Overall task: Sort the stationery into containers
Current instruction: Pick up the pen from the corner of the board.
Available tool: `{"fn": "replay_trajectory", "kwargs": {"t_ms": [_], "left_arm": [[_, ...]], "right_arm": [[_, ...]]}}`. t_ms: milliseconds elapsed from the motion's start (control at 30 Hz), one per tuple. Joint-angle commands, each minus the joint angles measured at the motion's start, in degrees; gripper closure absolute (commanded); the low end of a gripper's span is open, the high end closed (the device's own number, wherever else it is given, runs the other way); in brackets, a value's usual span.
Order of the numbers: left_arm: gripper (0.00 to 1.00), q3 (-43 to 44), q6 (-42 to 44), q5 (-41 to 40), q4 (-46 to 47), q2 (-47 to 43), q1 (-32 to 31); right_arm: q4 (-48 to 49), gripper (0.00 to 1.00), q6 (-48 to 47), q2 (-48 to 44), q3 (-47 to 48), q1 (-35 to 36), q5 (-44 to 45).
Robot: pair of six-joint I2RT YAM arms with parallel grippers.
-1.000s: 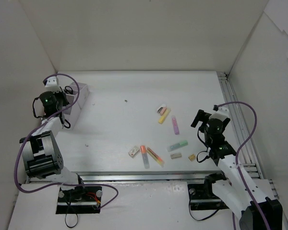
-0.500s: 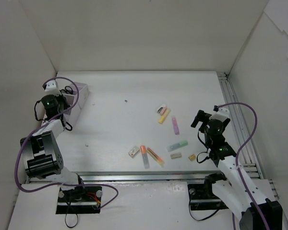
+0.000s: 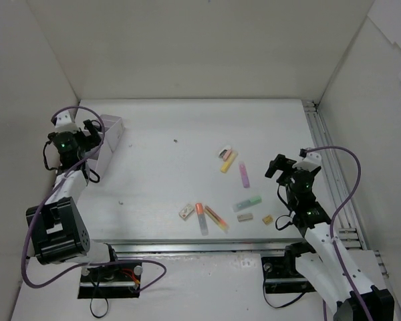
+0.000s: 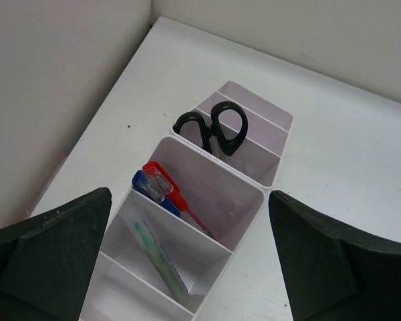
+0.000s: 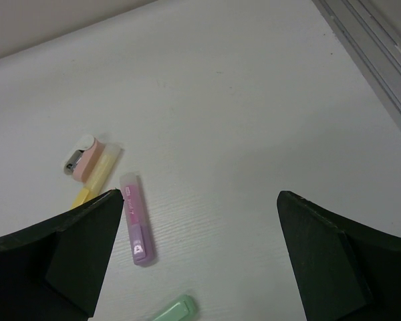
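- Top external view: locate both arm bases at the near edge of the table (image 3: 154, 167). The left arm runs up the left side, its elbow raised close to the base and its wrist far forward. The right arm leans forward on the right side.
- Just beyond the bases, loose stationery lies between the arms, closer to the right arm: a whitish eraser (image 3: 186, 211), an orange highlighter (image 3: 200, 209), a tan eraser (image 3: 244, 217) and a green highlighter (image 3: 247, 202).
- Right wrist view: the right gripper (image 5: 200, 195) hovers above the table, angled downward, fingers spread wide with nothing between them.
- Below it and to its left you see a purple highlighter (image 5: 137, 227). Beyond that lies a yellow highlighter (image 5: 97, 175), touching a pink item (image 5: 83, 157); you cannot tell what the pink item is.
- Left wrist view: the left gripper (image 4: 189, 197) hangs above the organiser (image 4: 227, 194), tilted downward. Its fingers stand wide apart and hold nothing.
- Inside the organiser, near to far: a pale green marker (image 4: 162, 259) lies slanted in one compartment. The red and blue pens (image 4: 164, 190) lean in the next, and the scissors (image 4: 214, 130) stand with their handles up in the one beyond.
- The organiser sits at the far left of the table, near the left wall.
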Motion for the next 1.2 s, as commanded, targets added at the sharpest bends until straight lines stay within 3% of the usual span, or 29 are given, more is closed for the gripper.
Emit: {"fn": "replay_trajectory", "kwargs": {"t_ms": [0, 133, 233, 400, 567, 667, 733, 900, 933, 1167], "left_arm": [[0.01, 1.9, -4.2, -2.2, -3.2, -7.7, 0.2], [0.01, 7.7, -7.7, -4.5, -16.2, -12.4, -1.1], [0.01, 11.6, -8.4, 1.2, -22.5, -14.9, -1.1], [0.01, 11.0, -9.7, 12.2, -22.2, -18.7, -1.1], [0.01, 8.6, -12.7, 22.4, -17.5, -16.7, -1.1], [0.06, 14.8, -11.3, 25.9, -26.0, -12.0, -1.1], [0.05, 15.3, -9.7, 24.1, -29.4, -11.3, -3.9], [0.01, 11.4, -7.7, 9.9, -31.2, -13.1, -12.9], [0.0, 11.3, -7.6, 8.8, -32.5, -13.0, -15.7], [0.01, 12.6, -6.6, -1.0, -37.9, -11.3, -27.8]], "right_arm": [[5.8, 0.02, 4.7, -1.1, -0.2, -0.3, -0.3], [4.0, 0.02, 2.9, 2.7, 2.5, -0.1, -5.6], [-3.1, 0.02, 2.8, 9.1, 8.5, -0.2, -7.4], [-7.5, 0.02, 4.0, 17.3, 13.7, 0.4, -11.6], [-9.0, 0.02, 5.0, 18.5, 15.4, 0.9, -9.7], [-13.7, 0.02, 5.7, 18.3, 16.3, 1.0, -7.6], [-16.1, 0.02, 6.2, 18.2, 16.8, 1.1, -7.3], [-25.2, 0.02, 5.9, 16.5, 17.1, 1.1, -12.3], [-25.6, 0.02, 5.0, 16.1, 17.2, 2.6, -16.5], [-30.5, 0.02, 2.1, 25.5, 20.7, 20.5, -14.7]]}}
